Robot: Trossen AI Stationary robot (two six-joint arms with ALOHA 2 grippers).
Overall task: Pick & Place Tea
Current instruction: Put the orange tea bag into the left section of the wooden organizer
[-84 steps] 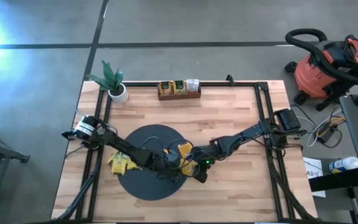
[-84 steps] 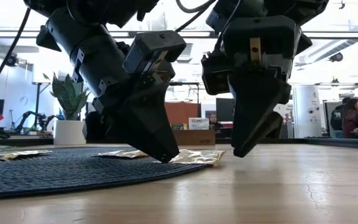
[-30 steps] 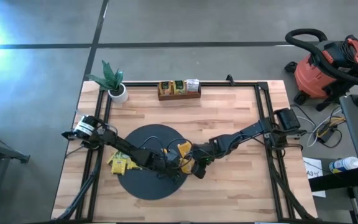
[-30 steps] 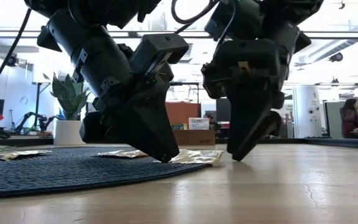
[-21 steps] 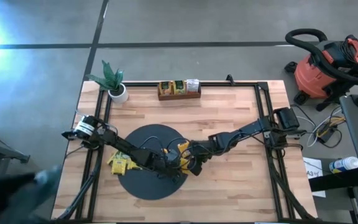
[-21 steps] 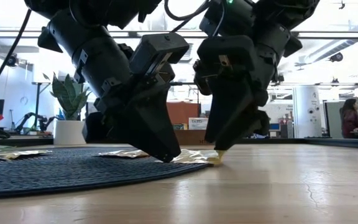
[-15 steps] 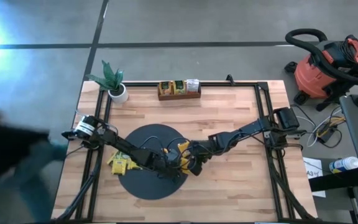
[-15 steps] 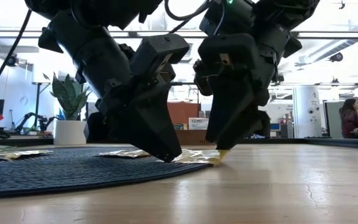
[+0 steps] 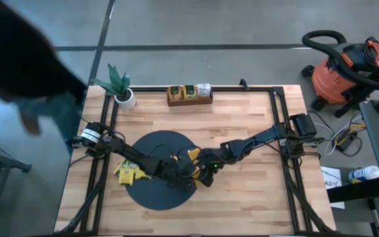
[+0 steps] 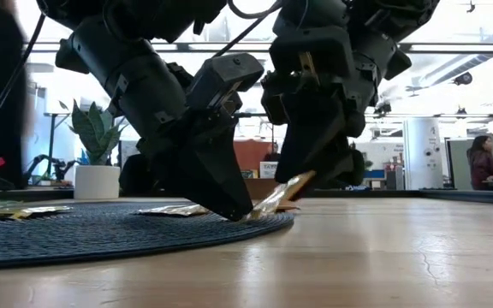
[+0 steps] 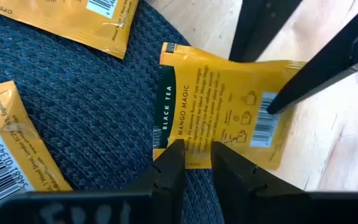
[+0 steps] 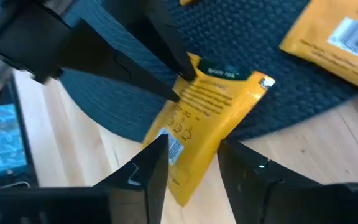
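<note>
Right gripper (image 12: 191, 165): closing on one edge of flat yellow foil tea packet (image 12: 207, 118), tilting it up.
Left gripper (image 11: 194, 160): fingertips pin opposite edge.
Packet position: rim of round black woven mat (image 9: 143, 191).
Handling: light, thin, bendy, slick; grip an edge.

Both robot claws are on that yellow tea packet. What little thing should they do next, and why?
Probably the left gripper should let go. The yellow tea packet is tilted up off the black mat, one end between the right gripper fingers, while the left gripper pins the other end at the mat's edge. With that end pinned, it likely can't lift toward the wooden tray.
</note>
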